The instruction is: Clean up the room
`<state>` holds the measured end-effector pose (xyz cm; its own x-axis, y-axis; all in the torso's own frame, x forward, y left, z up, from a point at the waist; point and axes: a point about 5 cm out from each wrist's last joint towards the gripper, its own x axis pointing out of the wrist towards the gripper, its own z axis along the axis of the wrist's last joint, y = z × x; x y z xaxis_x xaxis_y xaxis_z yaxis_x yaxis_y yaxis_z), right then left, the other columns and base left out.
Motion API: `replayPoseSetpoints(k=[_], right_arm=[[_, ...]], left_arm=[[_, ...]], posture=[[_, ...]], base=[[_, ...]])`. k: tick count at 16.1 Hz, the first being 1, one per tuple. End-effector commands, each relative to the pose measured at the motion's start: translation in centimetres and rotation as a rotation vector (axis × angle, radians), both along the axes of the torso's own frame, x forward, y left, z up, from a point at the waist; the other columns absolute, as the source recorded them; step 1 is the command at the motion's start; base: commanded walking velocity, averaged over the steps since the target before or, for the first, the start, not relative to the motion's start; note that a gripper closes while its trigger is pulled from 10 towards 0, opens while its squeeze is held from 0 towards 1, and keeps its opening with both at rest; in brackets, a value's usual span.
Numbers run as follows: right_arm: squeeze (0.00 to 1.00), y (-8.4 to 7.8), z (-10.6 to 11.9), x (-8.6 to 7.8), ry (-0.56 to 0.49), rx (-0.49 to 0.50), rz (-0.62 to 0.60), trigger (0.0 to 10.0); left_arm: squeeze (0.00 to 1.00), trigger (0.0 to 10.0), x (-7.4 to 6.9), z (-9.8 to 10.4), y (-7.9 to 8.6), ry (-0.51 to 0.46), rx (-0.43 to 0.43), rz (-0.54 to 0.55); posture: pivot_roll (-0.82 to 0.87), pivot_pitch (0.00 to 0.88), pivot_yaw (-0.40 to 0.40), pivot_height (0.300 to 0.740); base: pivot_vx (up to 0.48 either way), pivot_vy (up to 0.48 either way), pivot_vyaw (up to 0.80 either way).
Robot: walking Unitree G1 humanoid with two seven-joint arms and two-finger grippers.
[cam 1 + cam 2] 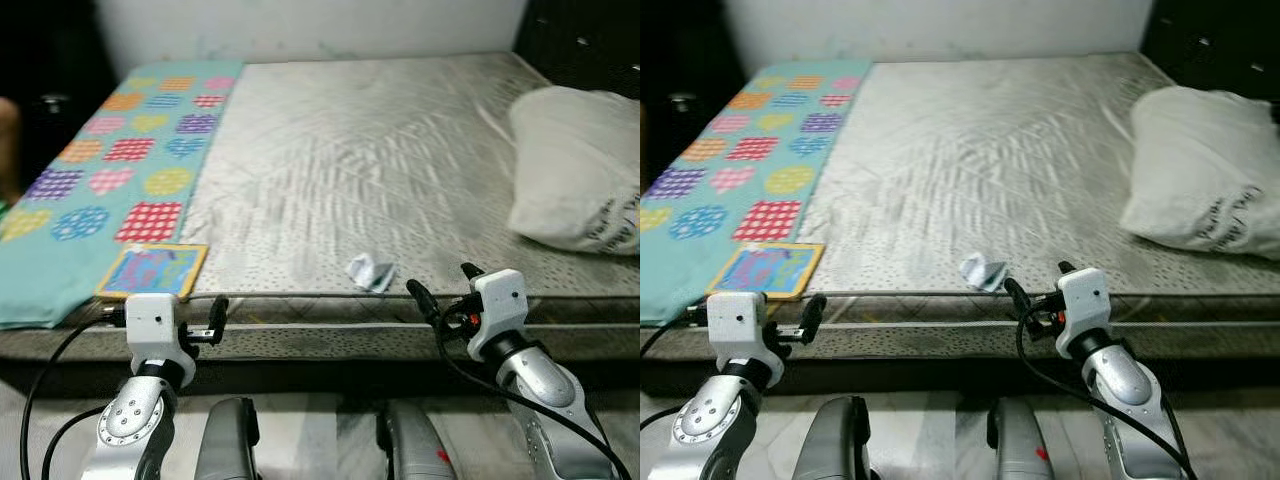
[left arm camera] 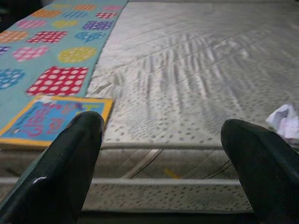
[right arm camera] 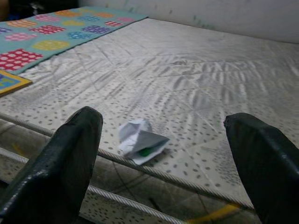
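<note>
In the left eye view, a grey quilted mattress is filling the middle of the scene, with a teal blanket patterned in coloured hearts and circles lying along its left side. A crumpled piece of paper is sitting near the front edge of the mattress, and a picture book with a yellow border is lying on the blanket's near corner. A white pillow is resting at the right, partly cut off by the frame. The left gripper is hovering in front of the mattress edge below the book, and the right gripper is hanging just right of the paper, its fingers spread apart.

The right eye view is showing the same layout, but more of the pillow is coming into view, with dark lettering on it too small to read.

The left wrist view is looking between two widely parted black fingers at the mattress edge; the book is sitting close beyond one finger, its cover lettering blurred, and the paper is being cut off at the frame's border.

The right wrist view is giving the clearest look at the paper: white, folded and creased, with a small green patch tucked underneath, lying just inside the mattress piping between that gripper's open fingers. What the green patch is cannot be made out.
</note>
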<state>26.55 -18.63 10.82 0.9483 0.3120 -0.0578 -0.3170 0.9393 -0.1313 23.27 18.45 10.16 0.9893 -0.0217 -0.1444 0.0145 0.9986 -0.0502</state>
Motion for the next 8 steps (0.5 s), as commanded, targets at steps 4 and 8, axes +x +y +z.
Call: replayPoseSetpoints(k=[4, 8], right_arm=[[0.00, 0.25, 0.13, 0.00, -0.015, -0.013, 0.018, 10.0], [0.00, 0.24, 0.06, 0.16, -0.018, -0.012, 0.012, 10.0]], left_arm=[[0.00, 10.0, 0.06, 0.59, -0.13, -0.027, -0.005, -0.024], [0.00, 10.0, 0.04, 0.59, -0.19, -0.026, -0.010, -0.033]], posture=[[-0.21, 0.076, 0.040, 0.594], [-0.21, 0.074, 0.041, 0.594]], base=[[0.064, 0.000, 0.00], [0.251, 0.000, 0.00]])
